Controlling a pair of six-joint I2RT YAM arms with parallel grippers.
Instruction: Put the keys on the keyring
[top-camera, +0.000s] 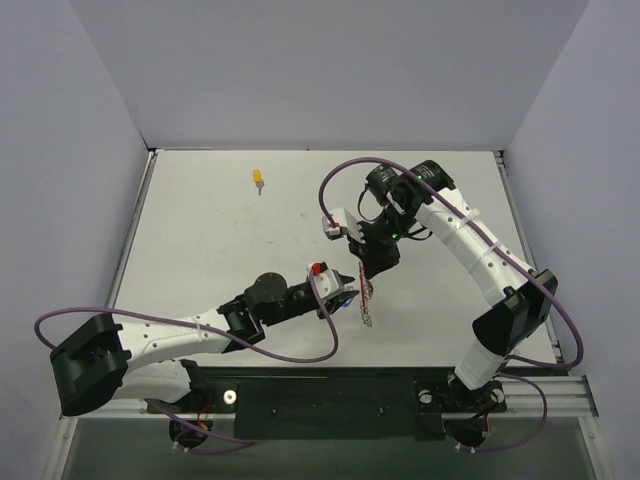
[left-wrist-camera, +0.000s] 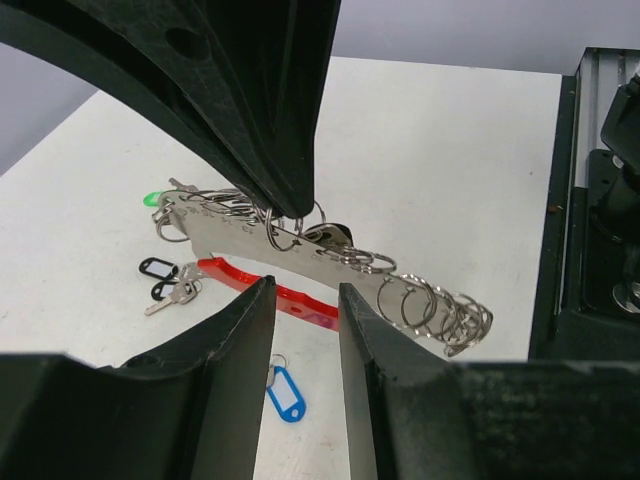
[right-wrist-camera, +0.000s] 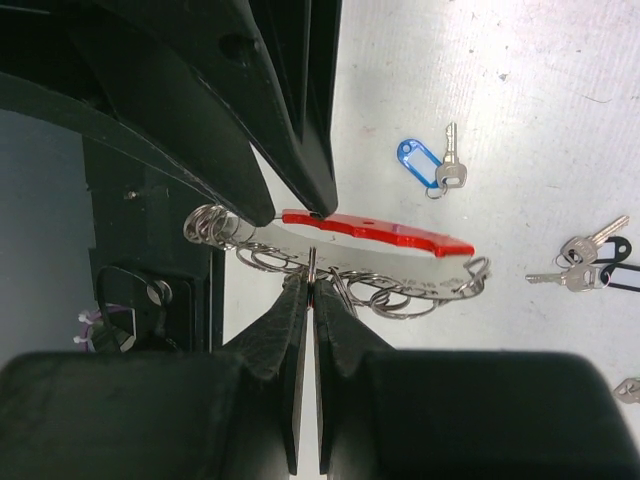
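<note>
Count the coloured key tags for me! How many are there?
5. A yellow tag sits far back alone, a blue tag lies near the keyring, two black tags lie together beside it, and a green tag peeks from behind it. More may be hidden.

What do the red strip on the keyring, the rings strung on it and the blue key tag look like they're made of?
The red strip: probably glossy plastic, evenly bright with shiny edges; coated metal is possible. The rings: metal wire, likely steel, silvery with sharp glints. The blue tag: likely plastic, a shiny saturated frame around a paler window. Its key: bare silver metal.
</note>
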